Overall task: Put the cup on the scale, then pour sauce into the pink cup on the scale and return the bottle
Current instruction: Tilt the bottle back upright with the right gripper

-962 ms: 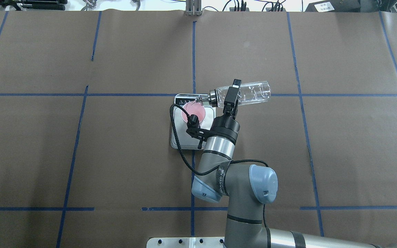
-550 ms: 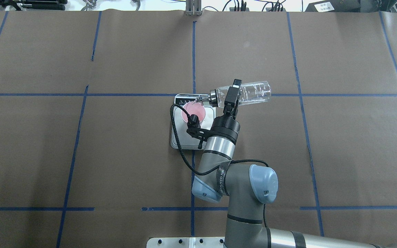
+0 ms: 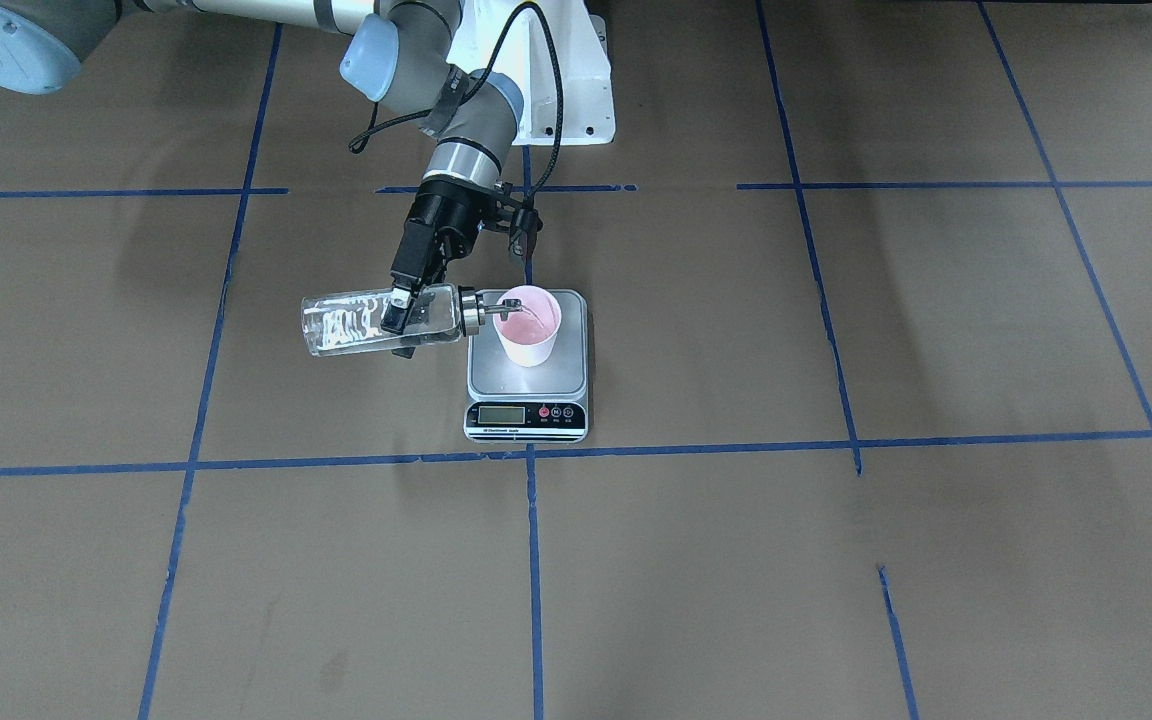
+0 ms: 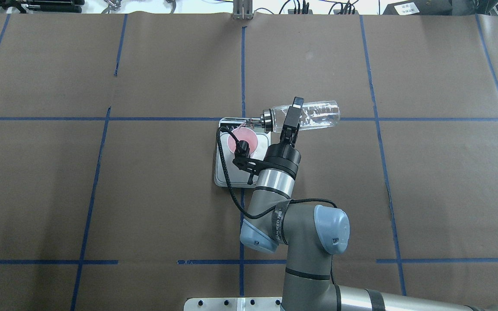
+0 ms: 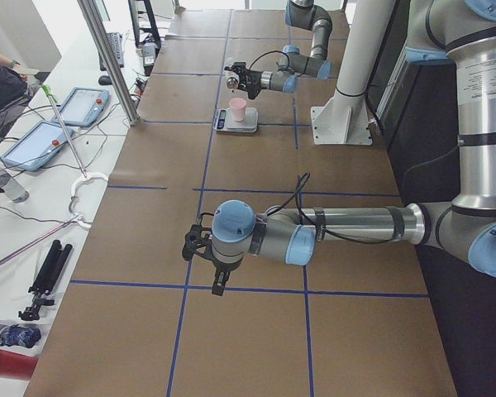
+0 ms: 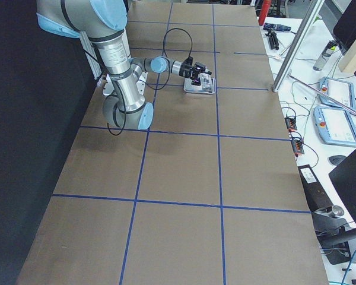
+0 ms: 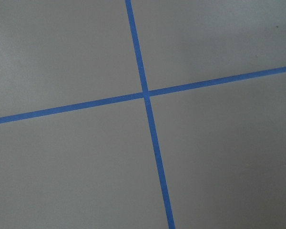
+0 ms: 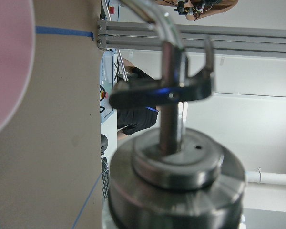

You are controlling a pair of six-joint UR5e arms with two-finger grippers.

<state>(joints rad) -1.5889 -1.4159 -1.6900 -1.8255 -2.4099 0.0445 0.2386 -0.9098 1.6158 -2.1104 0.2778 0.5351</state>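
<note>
The pale pink cup (image 3: 528, 338) stands upright on the scale (image 3: 496, 378), which has a silver platform and a black front strip. My right gripper (image 3: 401, 315) is shut on the clear glass bottle (image 3: 351, 322) and holds it nearly level. The bottle's silver spout (image 3: 508, 305) is over the cup's rim. In the overhead view the bottle (image 4: 316, 114), right gripper (image 4: 291, 119) and cup (image 4: 244, 137) show the same. Clear sauce lies along the bottle; I cannot tell whether any flows. The right wrist view shows the spout (image 8: 169, 95) close up. My left gripper (image 5: 217, 286) hangs high over the table far from the scale; I cannot tell if it is open.
The table (image 4: 102, 194) is covered in brown paper with a grid of blue tape lines. The left wrist view shows only a tape crossing (image 7: 145, 94). Tablets (image 5: 74, 107) and cables lie past the table's far edge.
The right wrist has turned slightly, and the bottle's spout end has risen a little, so the bottle lies more level. The cup and scale have not moved.
</note>
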